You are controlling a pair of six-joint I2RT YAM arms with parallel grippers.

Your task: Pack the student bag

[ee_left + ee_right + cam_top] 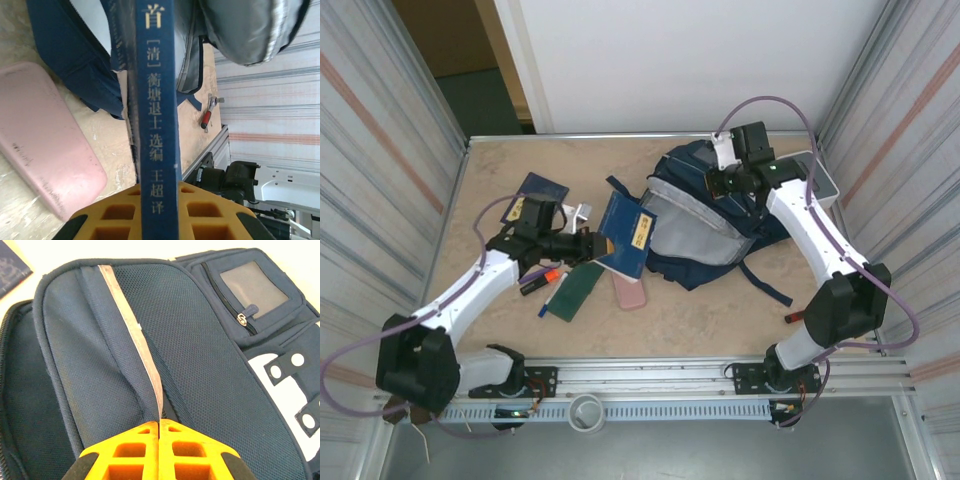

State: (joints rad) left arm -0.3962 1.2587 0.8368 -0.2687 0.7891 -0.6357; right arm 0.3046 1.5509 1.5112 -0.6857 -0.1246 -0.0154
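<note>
Right pincer (pixel 159 424) pinches flap of navy backpack (pixel 210 355), grey-lined mouth gaping; left pincer (pixel 159 192) clamps blue book (pixel 157 100).

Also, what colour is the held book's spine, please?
The spine is dark blue with gold lettering, clearest in the left wrist view.

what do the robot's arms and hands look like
Left arm and right arm: white links, black joints and wrists, a purple cable looping along each. Left hand and right hand: orange fingers with a moulded grid of square pockets.
</note>
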